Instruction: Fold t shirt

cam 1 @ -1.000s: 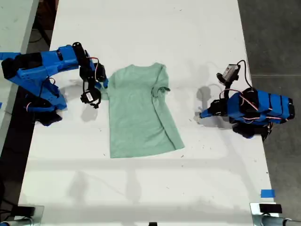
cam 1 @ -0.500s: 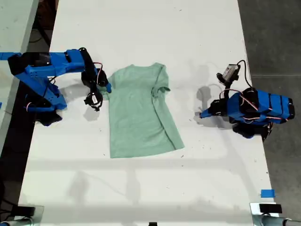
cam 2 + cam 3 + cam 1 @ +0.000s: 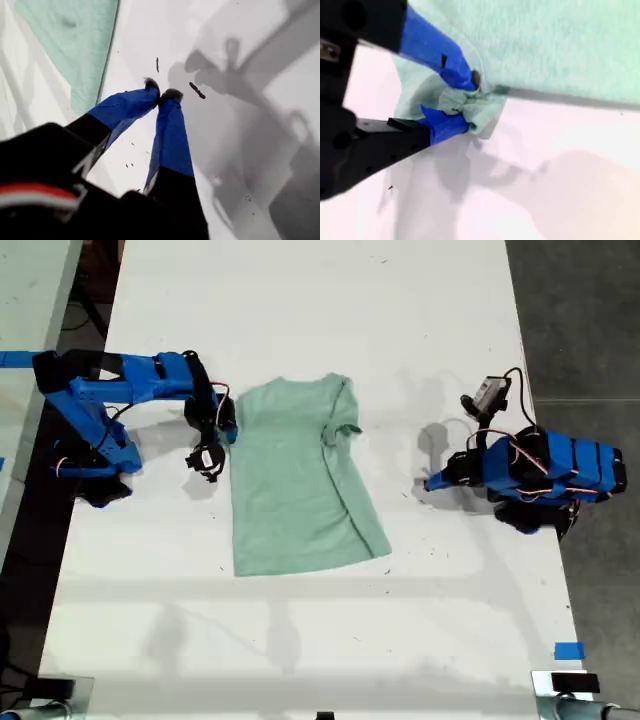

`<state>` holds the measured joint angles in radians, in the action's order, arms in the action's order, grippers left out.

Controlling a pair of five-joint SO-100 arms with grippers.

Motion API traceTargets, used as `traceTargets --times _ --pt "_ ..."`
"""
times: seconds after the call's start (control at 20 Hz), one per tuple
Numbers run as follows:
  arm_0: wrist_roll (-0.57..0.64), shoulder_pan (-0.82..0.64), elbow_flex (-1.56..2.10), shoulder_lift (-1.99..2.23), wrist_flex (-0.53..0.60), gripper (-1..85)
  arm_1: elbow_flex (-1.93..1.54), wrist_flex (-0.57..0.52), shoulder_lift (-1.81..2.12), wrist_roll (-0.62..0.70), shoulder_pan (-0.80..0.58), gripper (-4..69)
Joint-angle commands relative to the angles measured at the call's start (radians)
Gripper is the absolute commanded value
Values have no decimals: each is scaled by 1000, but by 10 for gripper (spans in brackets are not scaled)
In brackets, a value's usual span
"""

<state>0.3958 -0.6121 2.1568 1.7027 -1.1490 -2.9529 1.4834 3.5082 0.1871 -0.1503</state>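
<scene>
Second tool (image 3: 465, 102) pinching t shirt (image 3: 300, 475) sleeve edge; first tool (image 3: 164, 93) closed, empty, over bare table (image 3: 300, 320).

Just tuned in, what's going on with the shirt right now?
My second tool is pinched on a bunched bit of the t shirt at its edge toward the exterior view's left, with the shirt lying flat on the white table. My first tool sits shut and empty over bare table, off the shirt toward the exterior view's right.
</scene>
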Motion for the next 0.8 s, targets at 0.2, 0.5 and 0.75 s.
traceTargets --times 0.2,0.5,0.75 --pt "3 58 -117 -114 -54 -1 -2 25 -5 17 12 38" --pt "-60 156 -738 -132 -486 -1 -2 25 -5 17 6 35" --pt "15 120 -1186 -523 -485 -1 -2 25 -5 17 5 35"
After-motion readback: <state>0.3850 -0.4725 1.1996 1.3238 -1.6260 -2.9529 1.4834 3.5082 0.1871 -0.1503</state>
